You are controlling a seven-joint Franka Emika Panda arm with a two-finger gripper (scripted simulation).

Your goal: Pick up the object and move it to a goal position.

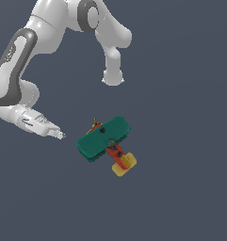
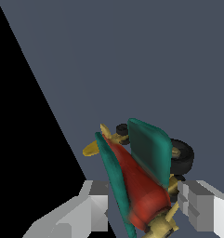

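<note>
Toy biplane (image 1: 106,142) with teal-green wings, red fuselage and yellow tail sits mid-frame in the exterior view; wrist view shows it between the white gripper's (image 2: 142,211) open jaws.

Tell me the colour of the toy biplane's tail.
Yellow. The toy biplane shows its tail best in the exterior view.

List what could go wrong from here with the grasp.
1. Tool is open and, in the exterior view, looks short of the plane: closing now may miss or nip only an edge.
2. Wrist view shows the wings slanted between the fingers: they may slip and twist it.
</note>
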